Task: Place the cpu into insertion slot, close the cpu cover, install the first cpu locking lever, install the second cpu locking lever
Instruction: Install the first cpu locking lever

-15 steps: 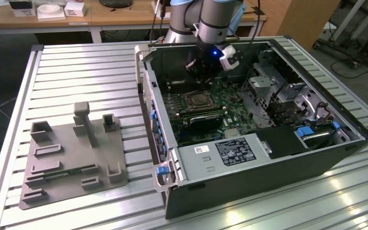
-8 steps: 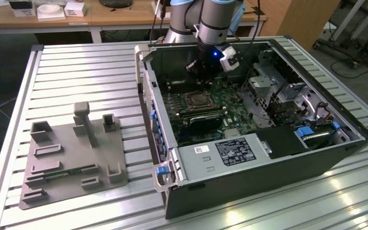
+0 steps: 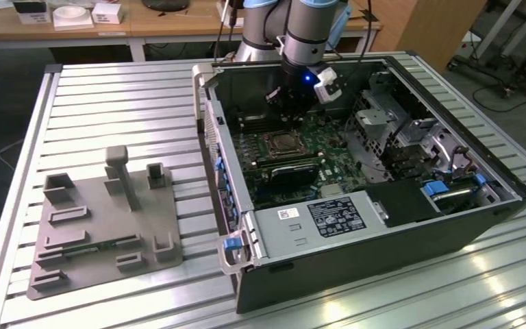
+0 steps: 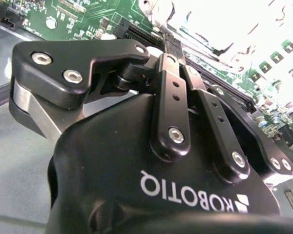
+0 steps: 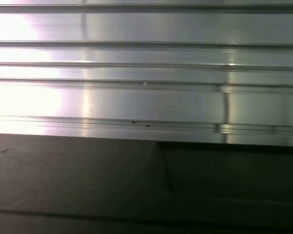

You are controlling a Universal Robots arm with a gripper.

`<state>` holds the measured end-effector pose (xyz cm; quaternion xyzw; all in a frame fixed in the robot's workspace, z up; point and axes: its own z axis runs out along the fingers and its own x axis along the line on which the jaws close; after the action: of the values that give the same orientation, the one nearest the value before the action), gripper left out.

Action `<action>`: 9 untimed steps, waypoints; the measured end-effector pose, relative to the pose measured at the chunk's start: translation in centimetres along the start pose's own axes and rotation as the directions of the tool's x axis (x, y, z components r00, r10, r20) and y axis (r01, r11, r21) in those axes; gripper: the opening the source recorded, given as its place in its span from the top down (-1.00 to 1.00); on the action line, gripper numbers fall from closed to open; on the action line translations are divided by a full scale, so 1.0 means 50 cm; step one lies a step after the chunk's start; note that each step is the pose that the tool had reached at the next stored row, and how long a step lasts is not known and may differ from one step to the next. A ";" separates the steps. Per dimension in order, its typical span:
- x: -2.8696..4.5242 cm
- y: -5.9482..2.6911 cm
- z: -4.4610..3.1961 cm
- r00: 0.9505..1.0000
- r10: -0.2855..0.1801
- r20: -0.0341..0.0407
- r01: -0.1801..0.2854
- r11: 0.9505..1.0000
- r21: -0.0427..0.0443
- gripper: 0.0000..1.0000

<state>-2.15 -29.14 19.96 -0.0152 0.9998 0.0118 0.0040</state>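
One gripper (image 3: 289, 110) hangs inside the case (image 3: 355, 274). Is it holding anything?
— You cannot tell; the insertion slot (image 3: 286, 144) lies just by it on the green board (image 3: 336, 137). Reckon the cpu light, stiff, fragile — take its edges

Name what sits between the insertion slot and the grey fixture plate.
In the exterior view, a strip of slatted table and the computer case's side wall separate the insertion slot from the grey fixture plate.

A robotics lab or workshop: a ribbed aluminium surface (image 3: 107, 103) carries an opened computer case (image 3: 382, 274) and a grey fixture (image 3: 98, 226), with wooden desks (image 3: 153, 26) behind.
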 end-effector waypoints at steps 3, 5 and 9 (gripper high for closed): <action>0.000 0.000 0.000 1.000 0.000 0.000 0.000 1.000 0.000 0.80; 0.000 0.000 0.000 1.000 0.000 0.000 0.000 1.000 0.000 0.80; 0.000 0.000 0.000 1.000 0.000 0.000 0.000 1.000 0.002 0.80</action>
<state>-2.15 -29.16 19.95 -0.0151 0.9998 0.0106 0.0041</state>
